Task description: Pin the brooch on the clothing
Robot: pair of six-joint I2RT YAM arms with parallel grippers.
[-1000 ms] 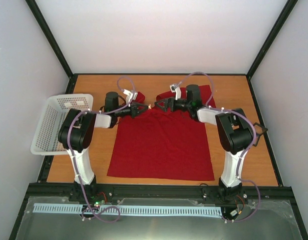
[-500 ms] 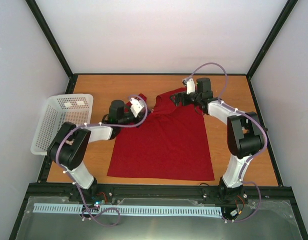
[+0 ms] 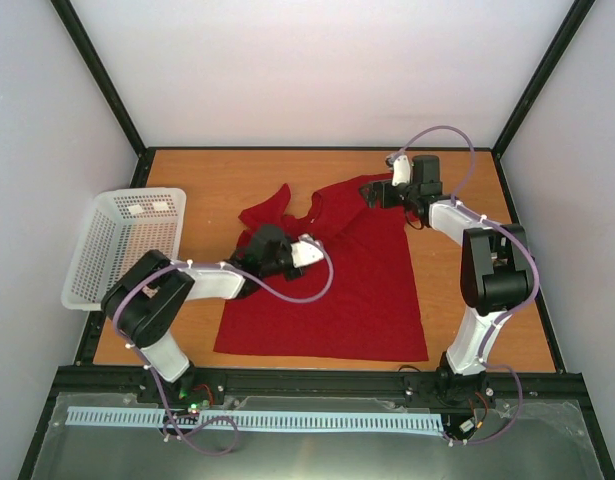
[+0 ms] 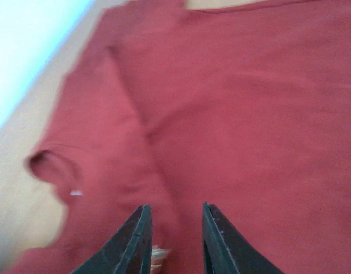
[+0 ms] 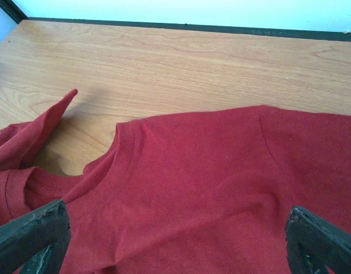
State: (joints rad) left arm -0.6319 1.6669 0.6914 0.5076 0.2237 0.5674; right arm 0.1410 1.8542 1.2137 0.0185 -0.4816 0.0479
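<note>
Top external view: the red T-shirt (image 3: pixel 337 280) lies spread on the wooden counter (image 3: pixel 207 180), its hem toward 6 o'clock and its round collar toward 12. A second ago both arms met over the collar, and the fabric there was bunched under them. Now they have drawn apart, and the shirt's left sleeve (image 3: pixel 265 212) lies bunched and twisted up toward 11 o'clock.

The left gripper (image 4: pixel 175 208) has swung back toward 6 o'clock and sits a little way up over the shirt's middle, with its forearm folded close to the counter. In the left wrist view its fingers (image 4: pixel 138 240) are parted by a narrow gap, released, and mostly red cloth shows between the tips. A pale scrap (image 4: pixel 158 254) shows low between them, too blurred to name.

The right gripper (image 5: pixel 175 214) has moved out toward 1 o'clock, above the shirt's right shoulder. It is released and spread wide, one finger at each lower corner of the right wrist view, with the collar (image 5: pixel 98 171) toward 9 o'clock beneath it.

The white mesh basket (image 3: pixel 92 265) stays at 9 o'clock, hanging over the counter's edge as before.
</note>
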